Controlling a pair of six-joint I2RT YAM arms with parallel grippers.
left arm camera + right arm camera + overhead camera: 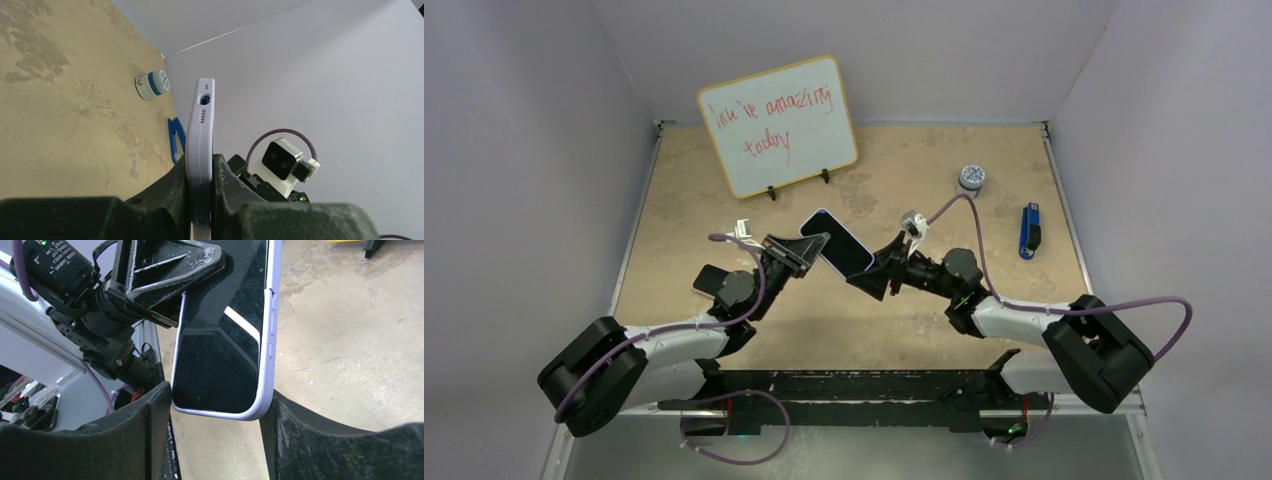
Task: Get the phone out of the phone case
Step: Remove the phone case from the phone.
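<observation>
The phone (836, 241), black-screened and in a lavender case, is held in the air above the table's middle. My left gripper (796, 252) is shut on its upper left end, with the fingers pressed on the front and back faces. In the left wrist view the case (200, 125) stands edge-on between my left gripper's (200, 167) fingers. My right gripper (871, 272) is at the phone's lower right end. In the right wrist view the right gripper's (216, 401) two fingers touch the case's (267, 355) two long sides at their tips, with the screen (220, 340) between them.
A whiteboard (778, 126) with red writing stands at the back left. A small white and blue round container (970, 177) and a blue tool (1030, 230) lie at the right. A dark flat object (707, 280) lies beside the left arm. White walls enclose the table.
</observation>
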